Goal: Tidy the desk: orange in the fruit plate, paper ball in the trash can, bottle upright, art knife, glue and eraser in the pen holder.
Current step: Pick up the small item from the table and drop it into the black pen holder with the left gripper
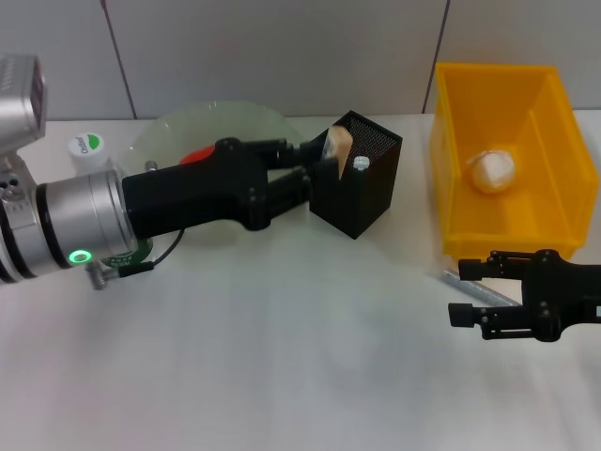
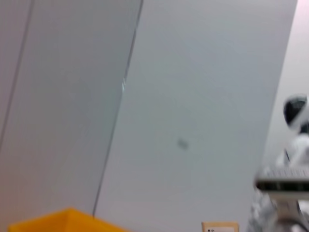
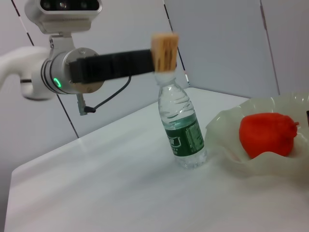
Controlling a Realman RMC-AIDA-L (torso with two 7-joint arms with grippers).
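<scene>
My left gripper reaches across the desk and is shut on a tan block, the eraser, held just over the near rim of the black mesh pen holder. A small white round cap shows inside the holder, perhaps the glue. The orange lies in the pale-green fruit plate. Beside the plate the bottle stands upright. The paper ball rests in the yellow trash can. My right gripper hovers open in front of the can. The art knife lies on the desk under my right gripper.
The thin grey metal art knife lies on the desk under my right gripper. The left forearm covers part of the plate and bottle in the head view. A tiled wall stands behind the desk.
</scene>
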